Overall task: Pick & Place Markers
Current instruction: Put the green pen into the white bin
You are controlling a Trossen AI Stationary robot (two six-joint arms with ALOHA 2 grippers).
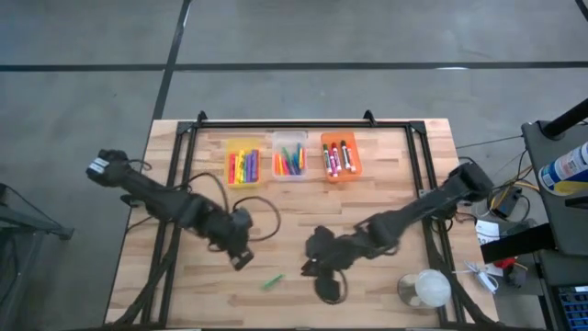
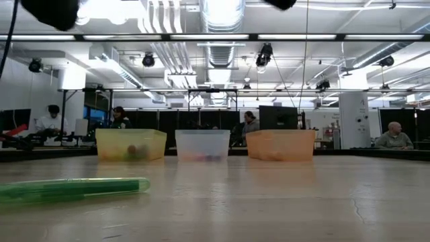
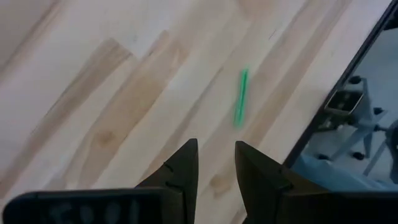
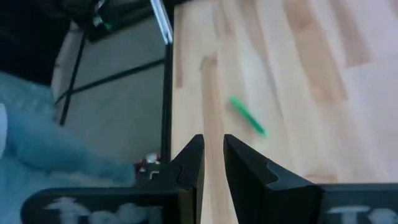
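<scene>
**One green marker loose on the table**

The green marker (image 1: 272, 281) lies flat near the table's (image 1: 386, 184) front edge, between both grippers; left gripper (image 1: 241, 261) slightly parted, empty; right gripper (image 1: 308, 268) narrowly parted, holding nothing; other markers fill three bins (image 1: 291, 157).

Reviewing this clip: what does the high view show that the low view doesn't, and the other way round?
Only the high view shows both arms: the left gripper and right gripper flank the green marker, neither touching it. It also shows the sorted markers inside the bins and a clear cup near the table's corner.

Only the low view shows the room behind, with people seated at desks.

Both show the green marker lying loose on the table and the yellow bin, clear bin and orange bin in a row.
</scene>
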